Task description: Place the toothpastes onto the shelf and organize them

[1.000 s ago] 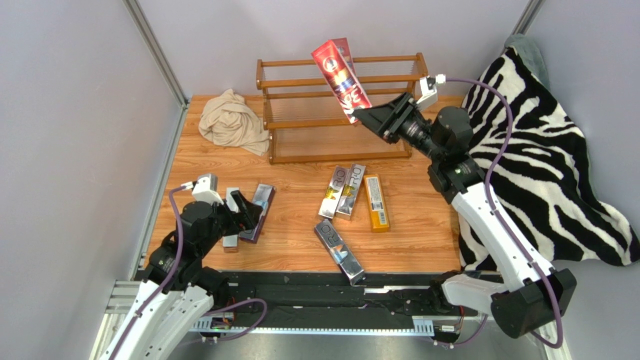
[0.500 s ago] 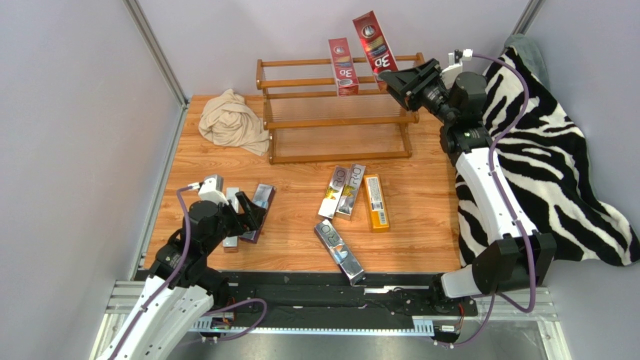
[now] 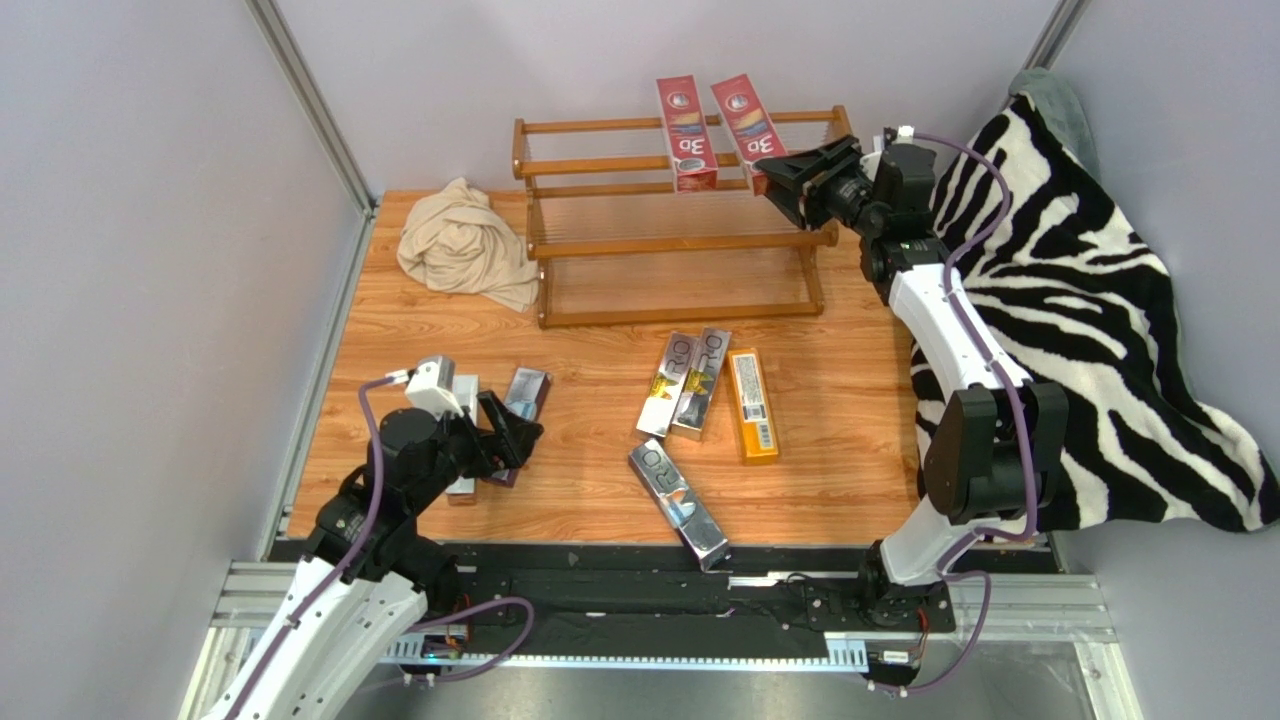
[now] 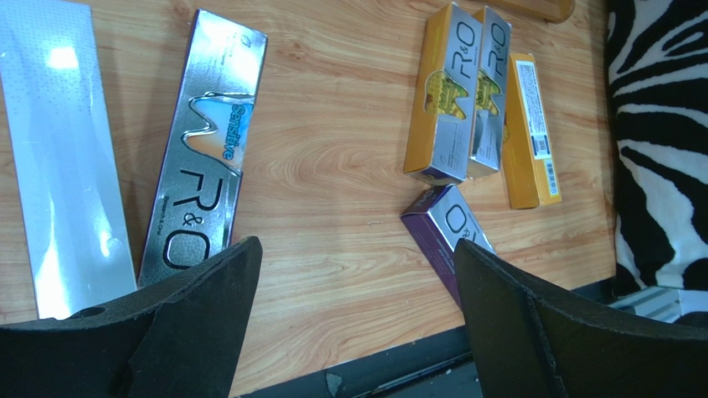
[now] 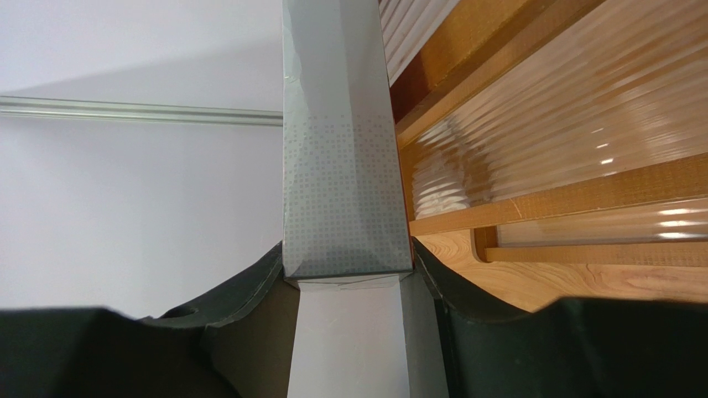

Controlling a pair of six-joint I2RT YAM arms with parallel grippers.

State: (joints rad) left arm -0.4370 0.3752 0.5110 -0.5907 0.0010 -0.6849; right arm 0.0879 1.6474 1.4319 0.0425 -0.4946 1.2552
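Note:
The brown wooden shelf [image 3: 676, 210] stands at the back of the table. One red "3D" toothpaste carton [image 3: 684, 132] leans upright on its top tier. Beside it is a second red carton [image 3: 744, 113], with my right gripper [image 3: 774, 168] shut on its lower end; the right wrist view shows its grey side [image 5: 341, 149] clamped between the fingers [image 5: 349, 274], against the shelf rails [image 5: 540, 199]. My left gripper [image 3: 504, 443] hangs open low over the table, bare wood between its fingers [image 4: 353, 257]. A silver "R&O" carton [image 4: 204, 141] and a plain silver one [image 4: 58, 166] lie just left of it.
Two silver-and-orange cartons [image 3: 684, 383], an orange carton [image 3: 753, 405] and a silver-purple carton [image 3: 679, 503] lie flat mid-table. A beige cloth [image 3: 466, 240] sits left of the shelf. A zebra-striped blanket [image 3: 1097, 300] covers the right side. Grey walls enclose the table.
My right arm swung the red carton from in front of the shelf down to the top tier, beside the other red carton. The left gripper shifted slightly right and narrowed a little.

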